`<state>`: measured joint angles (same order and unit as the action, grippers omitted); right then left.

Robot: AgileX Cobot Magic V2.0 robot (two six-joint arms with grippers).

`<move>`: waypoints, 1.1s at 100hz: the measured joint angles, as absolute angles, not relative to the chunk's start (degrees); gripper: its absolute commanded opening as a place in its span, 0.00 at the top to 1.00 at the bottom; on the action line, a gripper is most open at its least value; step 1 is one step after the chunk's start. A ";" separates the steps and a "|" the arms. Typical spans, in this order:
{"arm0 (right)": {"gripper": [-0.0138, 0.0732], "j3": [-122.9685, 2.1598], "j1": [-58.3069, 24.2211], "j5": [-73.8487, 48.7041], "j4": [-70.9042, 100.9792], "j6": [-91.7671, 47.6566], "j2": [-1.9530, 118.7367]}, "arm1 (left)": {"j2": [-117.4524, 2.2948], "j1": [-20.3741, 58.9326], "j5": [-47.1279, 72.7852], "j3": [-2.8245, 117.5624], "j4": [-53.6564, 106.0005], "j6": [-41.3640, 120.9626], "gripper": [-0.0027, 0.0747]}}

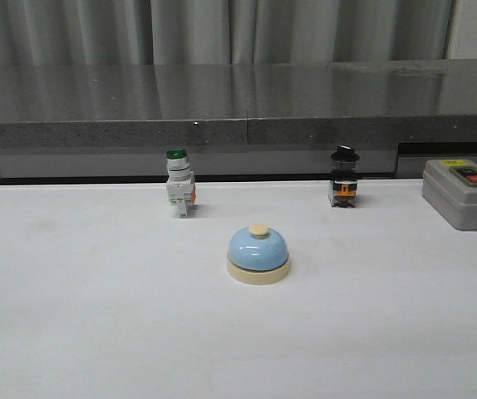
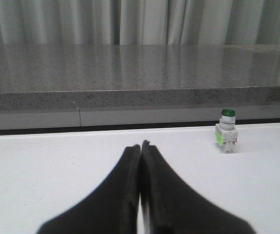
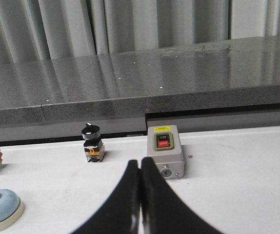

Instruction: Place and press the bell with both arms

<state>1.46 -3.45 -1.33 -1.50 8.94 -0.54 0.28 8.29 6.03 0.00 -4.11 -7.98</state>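
My left gripper [image 2: 141, 146] was pinched shut on nothing; the bell [image 1: 258, 254] sat upright mid-table, off to its right, barely in its view. My right gripper [image 3: 140, 168], likewise shut and empty, had the bell to its left. Neither arm looked clearly nearer.

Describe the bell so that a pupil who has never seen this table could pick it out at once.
On the white table, look nearest the front, between and ahead of the two upright switches. The bell is the low light-blue dome on a cream base, with a cream button on top.
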 measured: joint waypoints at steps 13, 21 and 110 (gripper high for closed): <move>0.91 1.46 -3.45 -1.33 -1.50 8.94 -0.54 | 0.28 8.29 6.03 0.00 -4.11 -8.02 0.99; 0.91 1.46 -3.45 -1.33 -1.50 8.94 -0.54 | 0.28 8.29 5.92 0.00 -4.11 -8.02 0.99; 0.91 -3.38 -3.45 -4.93 1.46 8.94 2.85 | 0.28 8.29 5.81 0.04 -4.24 -8.02 0.99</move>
<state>-3.38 -3.45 -4.93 1.46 8.94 2.85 0.28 8.29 5.81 0.04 -4.24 -8.02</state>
